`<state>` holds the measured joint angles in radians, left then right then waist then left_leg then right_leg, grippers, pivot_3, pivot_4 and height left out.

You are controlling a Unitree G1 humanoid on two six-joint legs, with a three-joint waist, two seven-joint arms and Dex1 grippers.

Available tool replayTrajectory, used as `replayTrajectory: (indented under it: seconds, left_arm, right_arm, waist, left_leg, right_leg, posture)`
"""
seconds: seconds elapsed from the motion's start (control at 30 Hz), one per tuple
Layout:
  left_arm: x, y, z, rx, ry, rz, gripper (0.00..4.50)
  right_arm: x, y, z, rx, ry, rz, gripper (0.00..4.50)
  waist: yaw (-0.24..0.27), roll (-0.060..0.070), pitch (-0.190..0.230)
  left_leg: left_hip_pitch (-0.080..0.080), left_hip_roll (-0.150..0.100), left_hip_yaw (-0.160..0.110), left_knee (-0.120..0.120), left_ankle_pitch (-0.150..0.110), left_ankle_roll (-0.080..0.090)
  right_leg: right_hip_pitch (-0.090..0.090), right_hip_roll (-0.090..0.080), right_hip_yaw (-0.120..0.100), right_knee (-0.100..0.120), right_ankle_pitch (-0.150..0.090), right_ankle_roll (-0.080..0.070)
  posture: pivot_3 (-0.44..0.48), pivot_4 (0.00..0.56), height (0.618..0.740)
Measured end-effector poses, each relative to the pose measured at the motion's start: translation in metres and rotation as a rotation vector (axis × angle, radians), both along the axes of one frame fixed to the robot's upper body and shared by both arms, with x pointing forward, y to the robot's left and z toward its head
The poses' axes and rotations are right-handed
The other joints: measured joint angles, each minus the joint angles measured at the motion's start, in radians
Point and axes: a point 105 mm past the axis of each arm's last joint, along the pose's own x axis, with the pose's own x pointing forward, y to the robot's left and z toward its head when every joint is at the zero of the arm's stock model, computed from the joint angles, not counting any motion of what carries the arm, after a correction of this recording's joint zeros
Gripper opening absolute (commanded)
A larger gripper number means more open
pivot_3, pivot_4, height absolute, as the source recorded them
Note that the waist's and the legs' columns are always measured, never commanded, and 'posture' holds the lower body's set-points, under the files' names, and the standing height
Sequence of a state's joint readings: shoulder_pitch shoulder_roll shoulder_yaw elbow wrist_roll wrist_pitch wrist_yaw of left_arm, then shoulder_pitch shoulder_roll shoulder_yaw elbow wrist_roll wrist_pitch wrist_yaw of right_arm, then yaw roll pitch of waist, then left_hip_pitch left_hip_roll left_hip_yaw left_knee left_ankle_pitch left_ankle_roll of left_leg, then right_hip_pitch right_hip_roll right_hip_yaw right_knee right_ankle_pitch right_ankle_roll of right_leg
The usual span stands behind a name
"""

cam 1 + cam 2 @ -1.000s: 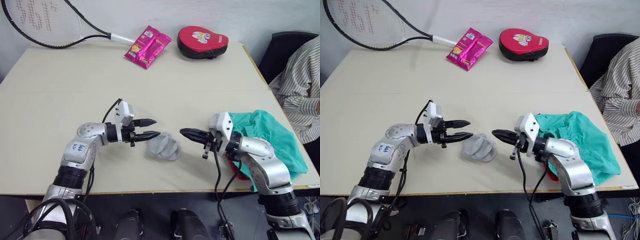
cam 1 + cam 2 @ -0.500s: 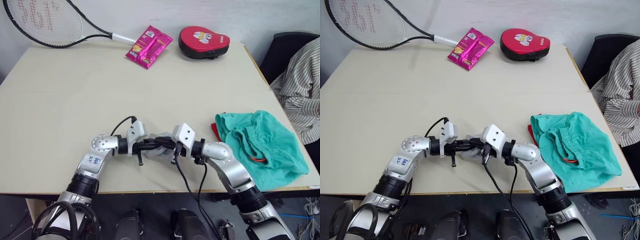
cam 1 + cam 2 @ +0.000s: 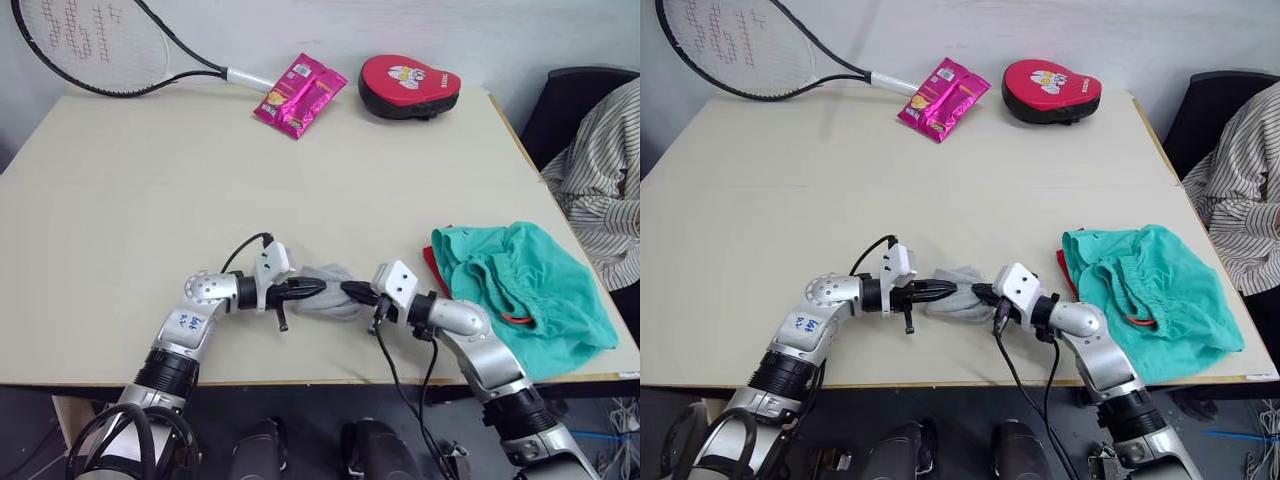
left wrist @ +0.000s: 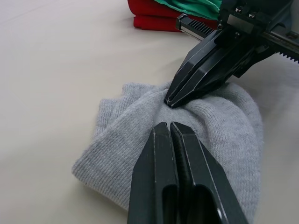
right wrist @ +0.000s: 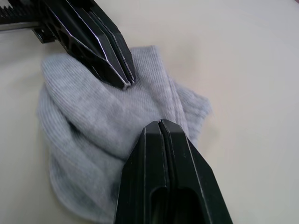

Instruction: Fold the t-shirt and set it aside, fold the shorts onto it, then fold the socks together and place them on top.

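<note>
The light grey socks [image 3: 328,274] lie bunched near the table's front edge, between my two grippers. My left gripper [image 3: 318,288] is shut, its tips pinching the socks from the left. My right gripper [image 3: 348,290] is shut too, and the knit [image 4: 219,121] creases around its tips. The two sets of tips nearly meet over the fabric [image 5: 79,126]. To the right lie the teal shorts [image 3: 520,285], crumpled on top of the red t-shirt [image 3: 433,264], of which just an edge shows.
A tennis racket [image 3: 90,45], a pink snack packet [image 3: 300,93] and a red padded oval pad [image 3: 407,85] lie along the table's far edge. A person in a striped shirt [image 3: 600,170] sits past the right edge, by a black chair [image 3: 565,100].
The left gripper stood open and the right one shut on either side of the socks, then both closed in on them. The right arm has since drawn back slightly to the right; the socks are more bunched.
</note>
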<state>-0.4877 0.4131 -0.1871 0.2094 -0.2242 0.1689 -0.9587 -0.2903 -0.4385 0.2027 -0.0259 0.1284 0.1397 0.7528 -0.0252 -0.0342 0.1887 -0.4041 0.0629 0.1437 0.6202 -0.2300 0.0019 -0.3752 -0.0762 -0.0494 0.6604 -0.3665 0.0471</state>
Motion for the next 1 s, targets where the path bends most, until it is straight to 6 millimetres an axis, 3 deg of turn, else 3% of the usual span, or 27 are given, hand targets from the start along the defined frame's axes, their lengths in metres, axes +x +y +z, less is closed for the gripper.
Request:
replayTrajectory:
  seconds: [0.07,0.17,0.27,0.37,0.47,0.53,0.8,1.0]
  left_arm:
    - [0.000,0.000,0.000,0.001,-0.006,-0.003,0.08]
    - [0.000,0.000,0.000,0.008,-0.022,-0.009,0.00]
    - [-0.001,-0.002,0.000,0.011,-0.021,-0.030,0.00]
    - [-0.003,-0.003,0.000,0.013,-0.015,-0.046,0.00]
    - [-0.002,-0.002,-0.001,0.019,-0.019,-0.046,0.00]
    - [-0.001,-0.001,-0.002,0.025,-0.026,-0.045,0.00]
    - [-0.001,0.000,-0.002,0.024,-0.015,-0.036,0.00]
    - [0.000,0.006,-0.002,0.029,-0.003,-0.028,0.00]
  right_arm:
    - [0.000,-0.016,0.000,0.021,0.053,-0.051,0.00]
    - [-0.008,-0.039,0.010,0.176,0.227,-0.109,0.59]
    - [-0.026,-0.045,0.026,0.304,0.440,-0.061,1.62]
    - [-0.041,-0.051,0.025,0.368,0.678,-0.069,2.71]
    - [-0.041,-0.056,0.008,0.405,0.912,-0.174,3.69]
    - [-0.037,-0.048,0.014,0.472,0.988,-0.166,4.33]
    - [-0.020,0.016,0.020,0.559,1.152,-0.054,4.45]
    - [-0.013,0.041,0.019,0.567,1.211,-0.029,4.45]
  waist:
    - [0.000,0.000,0.000]
    - [0.000,0.000,0.000]
    - [-0.004,0.000,0.000]
    - [-0.003,0.000,0.000]
    - [-0.004,0.000,0.000]
    - [-0.006,0.001,0.000]
    - [-0.006,0.002,-0.001]
    - [-0.011,0.003,-0.002]
  left_leg:
    - [0.000,0.000,0.000,0.000,0.000,0.000]
    - [-0.001,0.000,-0.001,0.000,0.000,0.000]
    - [-0.001,0.001,-0.001,-0.001,-0.001,0.002]
    - [-0.001,0.001,-0.002,-0.001,-0.004,0.006]
    - [-0.001,0.001,-0.002,-0.001,-0.004,0.006]
    - [-0.001,0.001,-0.002,-0.001,-0.004,0.006]
    - [-0.002,0.001,0.000,-0.002,-0.003,0.005]
    - [-0.002,0.001,0.001,-0.002,-0.003,0.005]
  right_leg:
    - [0.000,0.000,0.000,0.000,0.000,0.000]
    - [-0.001,0.000,0.000,0.000,0.000,0.000]
    - [-0.001,0.000,0.000,0.000,0.000,0.000]
    - [0.000,0.000,0.000,0.000,0.000,0.000]
    - [-0.001,0.000,0.000,0.000,0.000,0.000]
    - [-0.001,0.000,0.000,0.000,0.000,0.000]
    - [-0.003,0.000,0.000,0.000,0.000,0.000]
    - [-0.003,0.000,0.000,0.000,0.000,0.000]
  posture:
    - [0.000,0.150,0.740]
    - [0.000,0.150,0.740]
    - [0.000,0.150,0.740]
    - [0.000,0.150,0.740]
    - [0.000,0.150,0.740]
    - [0.000,0.150,0.740]
    - [0.000,0.150,0.740]
    - [0.000,0.150,0.740]
